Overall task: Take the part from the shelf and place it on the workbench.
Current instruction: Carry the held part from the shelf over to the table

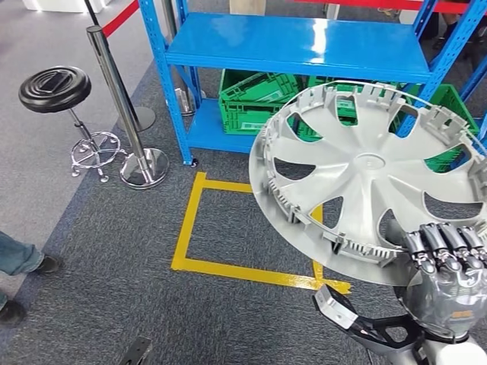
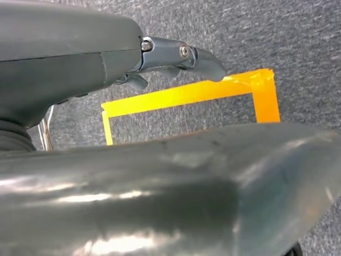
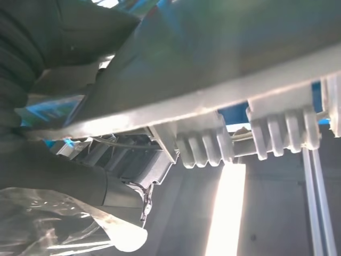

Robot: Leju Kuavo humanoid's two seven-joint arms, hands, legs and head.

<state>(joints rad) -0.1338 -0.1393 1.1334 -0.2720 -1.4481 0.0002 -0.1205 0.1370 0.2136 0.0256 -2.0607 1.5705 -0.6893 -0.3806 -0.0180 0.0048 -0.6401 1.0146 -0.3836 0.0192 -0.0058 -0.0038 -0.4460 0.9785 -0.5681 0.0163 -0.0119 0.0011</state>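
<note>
A large silver wheel cover point(image 1: 367, 163) is held tilted in the air in front of the blue shelf point(image 1: 298, 46). My right hand point(image 1: 445, 262) grips its near rim from below, fingers curled over the edge. In the right wrist view the cover's underside point(image 3: 241, 80) and its rim clips point(image 3: 205, 146) sit close above my right hand point(image 3: 52, 176). In the left wrist view my left hand point(image 2: 100, 58) hangs over the carpet, with a dark finger point(image 2: 177, 53) held apart from the thick thumb point(image 2: 181, 186) and nothing between them.
Green crates point(image 1: 259, 99) sit on the shelf's lower level. A yellow tape square point(image 1: 189, 220) marks the grey carpet before the shelf. A black stool point(image 1: 55, 87) and a chrome stanchion point(image 1: 123, 106) stand to the left. A person's shoe point(image 1: 46, 264) is at the left edge.
</note>
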